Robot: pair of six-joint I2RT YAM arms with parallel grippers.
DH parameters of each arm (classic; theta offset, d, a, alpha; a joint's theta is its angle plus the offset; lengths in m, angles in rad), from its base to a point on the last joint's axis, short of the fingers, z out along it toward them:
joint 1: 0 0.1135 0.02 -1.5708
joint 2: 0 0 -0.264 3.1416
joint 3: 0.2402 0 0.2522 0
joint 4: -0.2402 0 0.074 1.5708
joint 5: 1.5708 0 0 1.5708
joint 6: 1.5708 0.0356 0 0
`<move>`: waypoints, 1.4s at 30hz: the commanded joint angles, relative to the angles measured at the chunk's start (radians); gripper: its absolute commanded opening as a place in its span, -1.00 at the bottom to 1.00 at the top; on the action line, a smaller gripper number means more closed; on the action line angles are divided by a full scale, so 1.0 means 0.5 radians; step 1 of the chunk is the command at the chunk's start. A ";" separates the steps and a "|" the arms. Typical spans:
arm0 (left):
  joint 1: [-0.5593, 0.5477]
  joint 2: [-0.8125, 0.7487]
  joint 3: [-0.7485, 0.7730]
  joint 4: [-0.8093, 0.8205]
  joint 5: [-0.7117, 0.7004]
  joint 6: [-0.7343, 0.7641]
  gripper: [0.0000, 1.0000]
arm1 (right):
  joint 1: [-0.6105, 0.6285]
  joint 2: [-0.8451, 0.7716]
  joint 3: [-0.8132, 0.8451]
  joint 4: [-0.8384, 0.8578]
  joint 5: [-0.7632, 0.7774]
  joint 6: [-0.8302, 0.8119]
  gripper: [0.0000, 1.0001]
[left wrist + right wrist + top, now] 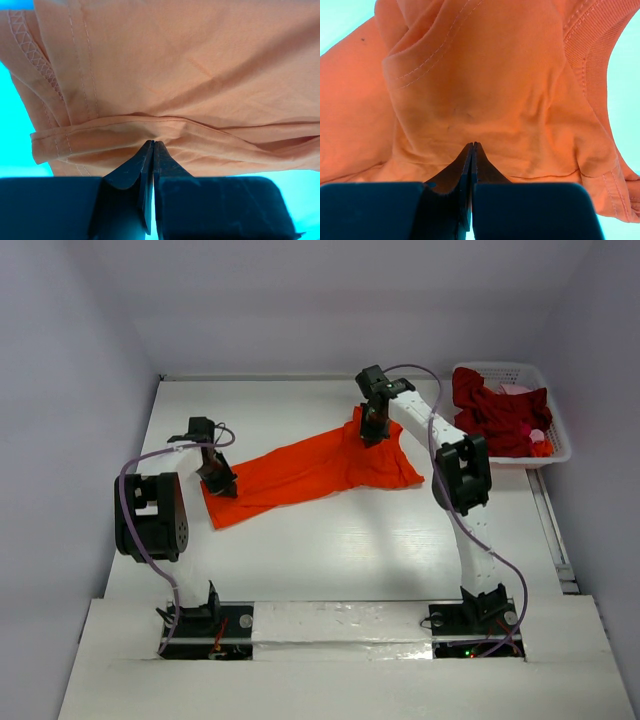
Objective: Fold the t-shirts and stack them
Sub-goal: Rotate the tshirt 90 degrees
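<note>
A bright orange t-shirt (300, 472) of soft plain cloth lies stretched in a slanting band across the white table (330, 560), running from the near left to the far right. The left gripper (222, 483) sits at the near-left end. In its wrist view the black fingers are clenched tip to tip on a fold beside the stitched hem (50, 80), and the cloth puckers where they meet, so it seems to have the fabric pinched. The right gripper (374, 432) is at the far-right end, likewise clamped shut. Its tips are in full view against a fairly smooth part of the shirt, some way from the ribbed collar (600, 60).

Holding opposite ends like this appears meant to draw the garment out long and flat, so that creases go and a clean fold line can be found. The cloth is not yet flat: the right end is rumpled and fans out wide, while the left end is narrow.

At the far right, well apart from the orange shirt, stands a white plastic lattice basket (556, 452). It holds a heap of dark red shirts (495, 412) with a pinkish one (515, 390) showing behind them, waiting their turn. No folded stack is to be seen, so the task looks to be at an early stage.
</note>
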 commanded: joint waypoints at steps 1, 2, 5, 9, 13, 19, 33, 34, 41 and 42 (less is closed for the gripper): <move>0.006 -0.077 0.046 -0.005 -0.048 0.000 -1.00 | 0.000 -0.019 0.063 -0.012 0.021 -0.008 -1.00; 0.006 -0.080 0.095 -0.015 -0.060 0.000 -1.00 | 0.000 -0.019 0.066 -0.012 0.021 -0.005 -1.00; 0.006 -0.059 0.205 -0.061 -0.122 0.021 -1.00 | 0.000 0.009 0.109 -0.039 0.021 -0.002 -1.00; 0.006 -0.031 0.276 -0.088 -0.220 0.052 -1.00 | 0.000 0.018 0.155 -0.058 0.040 0.011 -1.00; 0.006 0.021 0.221 -0.015 -0.226 0.037 -1.00 | 0.000 0.085 0.287 -0.094 0.031 0.011 -1.00; 0.006 0.067 0.102 0.037 -0.156 0.039 -1.00 | 0.000 0.248 0.542 -0.208 0.000 -0.005 -1.00; 0.006 0.061 -0.131 0.126 -0.147 0.043 -1.00 | -0.079 0.343 0.511 -0.235 -0.064 0.069 -1.00; 0.006 0.058 -0.147 0.142 -0.143 0.046 -1.00 | -0.079 0.355 0.520 -0.245 -0.074 0.072 -1.00; 0.006 0.042 -0.254 0.191 -0.137 0.043 -1.00 | -0.119 0.423 0.542 -0.272 -0.080 0.063 -1.00; 0.006 0.039 -0.272 0.194 -0.137 0.043 -1.00 | -0.119 0.420 0.542 -0.263 -0.077 0.063 -1.00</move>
